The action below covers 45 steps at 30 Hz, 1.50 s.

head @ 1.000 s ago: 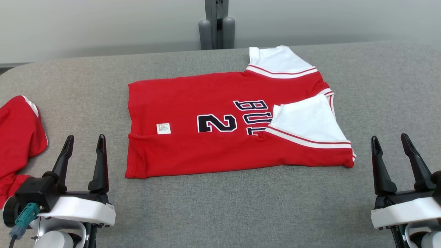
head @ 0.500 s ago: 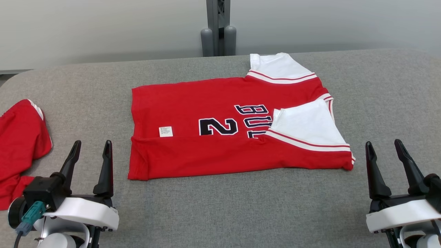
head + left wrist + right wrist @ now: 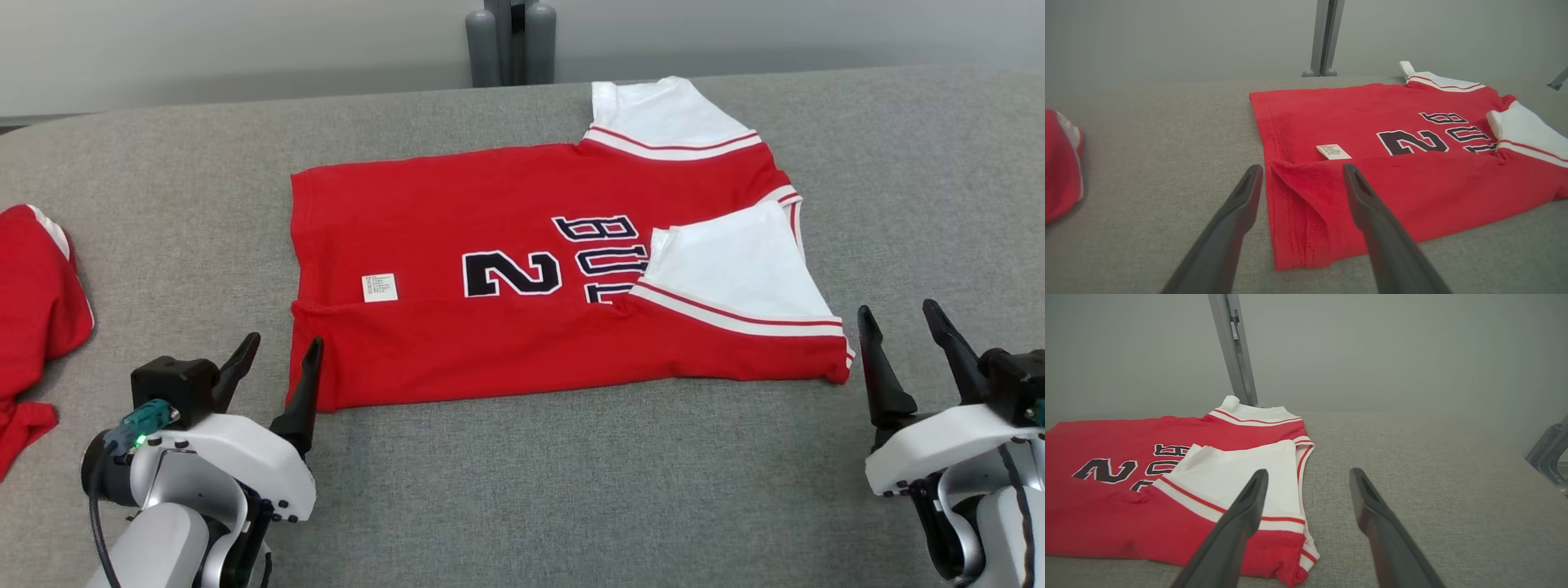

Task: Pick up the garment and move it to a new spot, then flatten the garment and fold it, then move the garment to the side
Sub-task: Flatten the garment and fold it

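A red jersey [image 3: 506, 245] with white sleeves and dark lettering lies flat on the grey table, its near long edge folded over toward the middle; it is seen too in the left wrist view [image 3: 1372, 171] and the right wrist view [image 3: 1126, 490]. My left gripper [image 3: 280, 355] is open beside the jersey's near left corner, one finger at the hem; in its wrist view the left gripper [image 3: 1300, 173] straddles the folded corner from above. Open too, my right gripper [image 3: 898, 318] stands just right of the jersey's near right corner, and the right gripper [image 3: 1306, 477] holds nothing.
Another red garment [image 3: 37, 286] lies crumpled at the table's left edge. A grey metal post [image 3: 506, 37] rises behind the far edge of the padded grey table [image 3: 571, 490]. Bare table stretches along the front and to the right.
My left gripper has moved right and forward to the jersey's near left corner. The right gripper has edged closer to the near right corner. The camera has shifted slightly.
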Available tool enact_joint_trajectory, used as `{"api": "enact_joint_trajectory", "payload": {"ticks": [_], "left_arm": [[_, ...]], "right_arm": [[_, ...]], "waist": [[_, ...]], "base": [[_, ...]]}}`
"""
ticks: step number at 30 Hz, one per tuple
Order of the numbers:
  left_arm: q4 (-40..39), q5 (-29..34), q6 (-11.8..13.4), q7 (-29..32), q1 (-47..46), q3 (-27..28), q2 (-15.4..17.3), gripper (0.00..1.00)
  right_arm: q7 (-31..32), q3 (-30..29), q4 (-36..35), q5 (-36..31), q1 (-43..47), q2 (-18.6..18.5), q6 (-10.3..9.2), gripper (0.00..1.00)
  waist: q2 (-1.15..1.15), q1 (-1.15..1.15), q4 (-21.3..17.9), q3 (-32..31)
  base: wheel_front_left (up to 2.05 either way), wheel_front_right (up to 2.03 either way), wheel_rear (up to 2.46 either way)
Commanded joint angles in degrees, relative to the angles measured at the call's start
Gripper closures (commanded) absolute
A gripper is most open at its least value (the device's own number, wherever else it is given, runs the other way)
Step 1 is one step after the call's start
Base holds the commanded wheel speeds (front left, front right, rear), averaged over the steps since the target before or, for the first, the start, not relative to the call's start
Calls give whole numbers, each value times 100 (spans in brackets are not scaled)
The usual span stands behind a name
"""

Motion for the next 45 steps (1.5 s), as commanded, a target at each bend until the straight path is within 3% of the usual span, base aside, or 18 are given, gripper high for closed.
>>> {"api": "enact_joint_trajectory", "payload": {"ticks": [1, 16, 17, 18, 19, 20, 29, 38, 45], "left_arm": [[177, -113, -66, 74, -129, -13, -41, 0], [1795, -773, -556, 423, -651, 26, -393, 0], [1850, -825, -599, 461, -671, 26, -407, 11], [1898, -865, -640, 505, -691, 27, -419, 61], [1950, -924, -678, 558, -686, 22, -440, 100], [1976, -1001, -752, 609, -669, 24, -461, 100], [1838, -1341, -998, 750, -597, 152, -414, 100], [1086, -1604, -1052, 1008, -143, 262, -109, 100], [358, -1740, -802, 1176, 570, 368, 127, 100]], "right_arm": [[-72, 48, 194, 59, -154, -6, -1, 0], [-115, 531, 2110, 407, -939, 1, -2, 0], [-84, 566, 2167, 462, -970, -5, -2, 31], [-54, 601, 2236, 502, -1008, -10, -2, 63], [-25, 643, 2287, 552, -1033, -5, -2, 87], [-22, 677, 2322, 594, -1053, -13, -2, 100], [-92, 788, 2042, 1078, -1029, -188, -18, 100], [260, 473, 619, 1465, 44, -315, -13, 100], [856, -77, -824, 1287, 1422, 94, -7, 100]], "waist": [[0, 0, -7, 137], [0, 0, -13, 577], [0, 0, -15, 588], [0, 0, -20, 600], [0, 0, -23, 610], [0, 0, -23, 613], [0, 0, 27, 553], [0, 0, 139, 247], [0, 0, 154, 83]], "base": [[0, 0, 0], [0, 0, 0], [0, 0, 0], [0, 0, 0], [0, 0, 0], [0, 0, 0], [0, 0, 0], [0, 0, 0], [0, 0, 0]]}}
